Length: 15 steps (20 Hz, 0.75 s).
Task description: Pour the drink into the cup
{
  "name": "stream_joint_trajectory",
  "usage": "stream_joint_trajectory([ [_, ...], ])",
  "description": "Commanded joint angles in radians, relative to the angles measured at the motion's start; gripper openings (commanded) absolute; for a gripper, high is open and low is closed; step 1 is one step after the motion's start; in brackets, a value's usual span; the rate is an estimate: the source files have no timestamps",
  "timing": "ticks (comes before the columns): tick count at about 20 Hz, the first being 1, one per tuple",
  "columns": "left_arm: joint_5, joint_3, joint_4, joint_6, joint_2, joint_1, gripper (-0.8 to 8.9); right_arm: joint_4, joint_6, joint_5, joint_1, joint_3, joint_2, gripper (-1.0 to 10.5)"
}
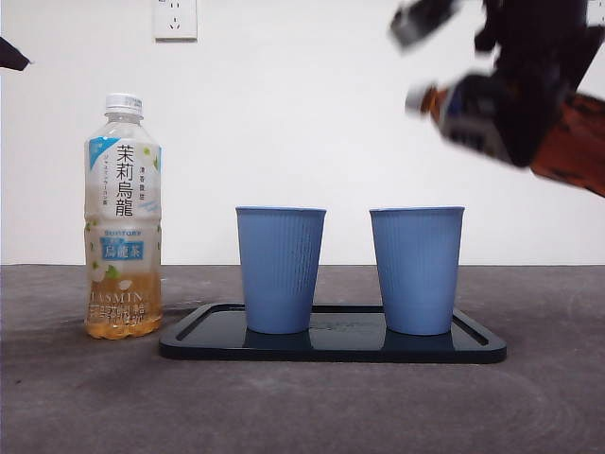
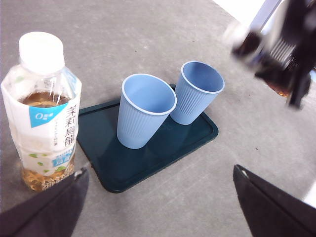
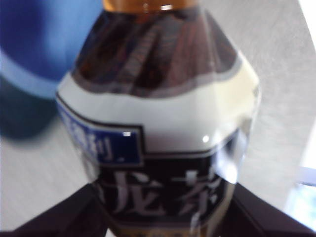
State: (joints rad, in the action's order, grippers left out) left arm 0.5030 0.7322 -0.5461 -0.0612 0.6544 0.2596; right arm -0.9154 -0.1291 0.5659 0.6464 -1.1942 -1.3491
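Observation:
My right gripper (image 1: pixel 529 109) is shut on a dark-labelled tea bottle (image 1: pixel 468 113), held high at the right and tilted with its neck pointing left. The bottle (image 3: pixel 158 123) fills the right wrist view between my right gripper (image 3: pixel 163 202), amber liquid showing at its shoulder. Its blurred neck hangs above the right blue cup (image 1: pixel 417 270). A second blue cup (image 1: pixel 280 270) stands beside it on the dark tray (image 1: pixel 331 345). Both cups (image 2: pixel 145 111) (image 2: pixel 199 91) look empty in the left wrist view. My left gripper (image 2: pixel 160 185) hovers open, well back from the tray.
A capped jasmine tea bottle (image 1: pixel 122 218) stands upright on the grey table left of the tray, close to my left gripper (image 2: pixel 42 108). A wall socket (image 1: pixel 175 19) is on the white wall behind. A black arm tip (image 1: pixel 9 54) shows at the top left.

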Motion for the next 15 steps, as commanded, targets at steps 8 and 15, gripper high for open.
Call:
stream_joint_trajectory([
  [8,0.002,0.009,0.008,0.016,0.005,0.005,4.68,0.643,0.178,-0.276,-0.193,0.311,0.416,2.1],
  [15,0.002,0.009,0.008,0.016,0.005,0.005,4.68,1.286,0.246,-0.426,-0.279,0.758,0.418,2.1],
])
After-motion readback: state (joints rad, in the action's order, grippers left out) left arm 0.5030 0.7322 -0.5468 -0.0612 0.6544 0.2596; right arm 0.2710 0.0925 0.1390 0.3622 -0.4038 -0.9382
